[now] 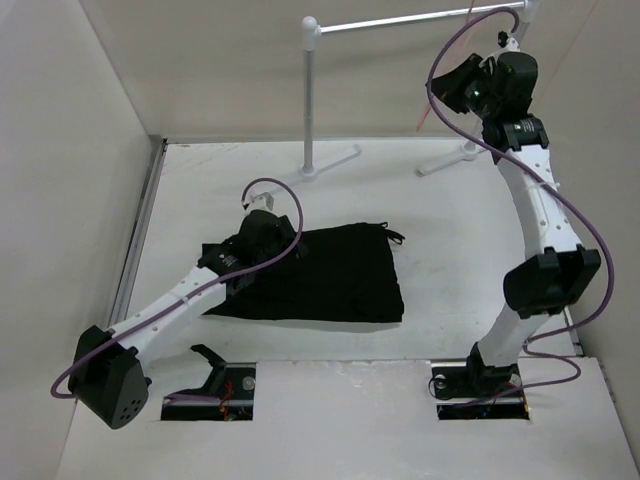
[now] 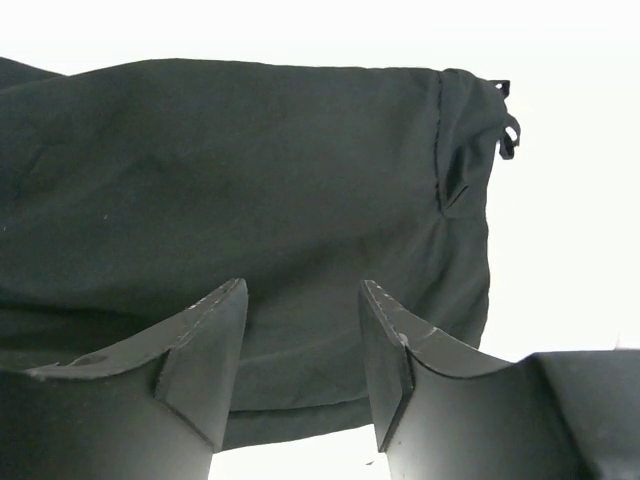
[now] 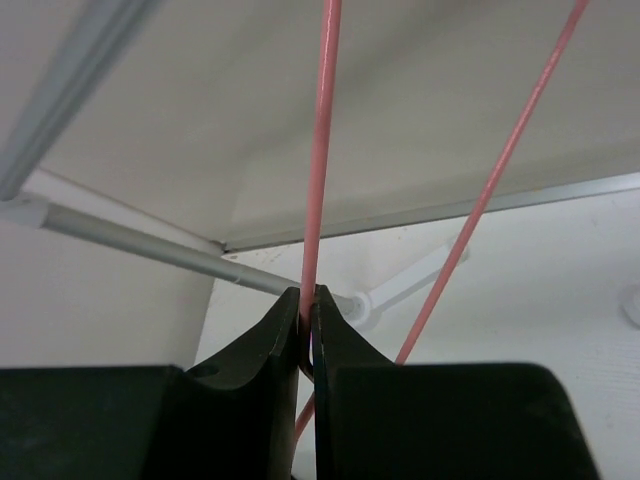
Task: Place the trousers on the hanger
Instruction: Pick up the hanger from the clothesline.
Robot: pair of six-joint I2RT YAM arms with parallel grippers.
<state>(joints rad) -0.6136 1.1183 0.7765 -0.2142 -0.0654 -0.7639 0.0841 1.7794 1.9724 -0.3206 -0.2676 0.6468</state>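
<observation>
**Left gripper [image 2: 300,330] parted over trousers [image 1: 330,275]; right gripper [image 3: 308,300] pinches hanger [image 3: 320,150]**

On the left, the left gripper is low above the folded black trousers on the table [image 1: 450,250], its fingers partly apart and empty. On the right, the right gripper is raised near the white rack [image 1: 400,22], closed tight on one pink hanger wire. The hanger's hook cannot be made out.

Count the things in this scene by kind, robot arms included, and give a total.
Trousers: 1
Hanger: 1
Rack: 1
Arms: 2, left arm and right arm
Total: 5
</observation>
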